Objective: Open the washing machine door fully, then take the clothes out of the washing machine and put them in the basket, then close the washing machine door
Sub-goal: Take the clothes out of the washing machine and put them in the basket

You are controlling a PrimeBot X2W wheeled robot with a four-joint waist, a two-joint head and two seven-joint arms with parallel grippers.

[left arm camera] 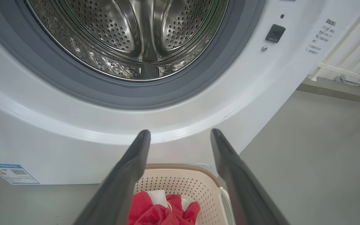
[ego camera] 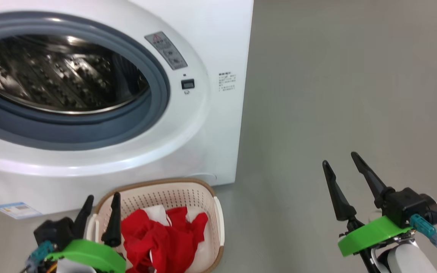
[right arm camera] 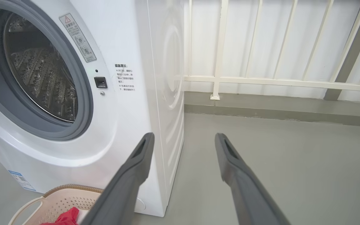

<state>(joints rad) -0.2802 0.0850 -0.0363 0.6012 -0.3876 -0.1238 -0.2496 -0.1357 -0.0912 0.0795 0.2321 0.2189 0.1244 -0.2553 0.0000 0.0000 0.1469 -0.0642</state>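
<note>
Head view: a smooth, matte grey floor [ego camera: 336, 76] runs from the foot of the washing machine [ego camera: 211, 38] off to the right, plain and even in tone. The white machine stands directly on this floor. Its round mouth is uncovered, with a grey rubber seal [ego camera: 157, 110] ringing the perforated steel drum [ego camera: 51, 76]. A small blue label [ego camera: 15, 209] sits low on its front, a grey warning sticker [ego camera: 165, 49] is beside the mouth, and a small dark latch slot [ego camera: 187, 83] lies below that.

The basket [ego camera: 157, 187] stands on the floor, just in front of the machine's base. It is cream with a brown rim and punched holes. The clothes [ego camera: 165, 239] lie bunched inside it, red cloth with white parts showing through.

The left gripper [ego camera: 103, 195] hangs at the basket's left edge with its two dark fingers spread apart and nothing between them. In the left wrist view, those fingers frame the basket's far rim and the red cloth below. The right gripper [ego camera: 338, 158] is over bare floor to the right of the machine, well apart from the basket. Its fingers are also spread and empty.

In the right wrist view, the floor ends at a low grey kerb [right arm camera: 261, 109]. A white railing [right arm camera: 217, 50] of upright bars stands on the kerb, against a white backing. The machine's side panel runs back towards that railing beside the open floor.
</note>
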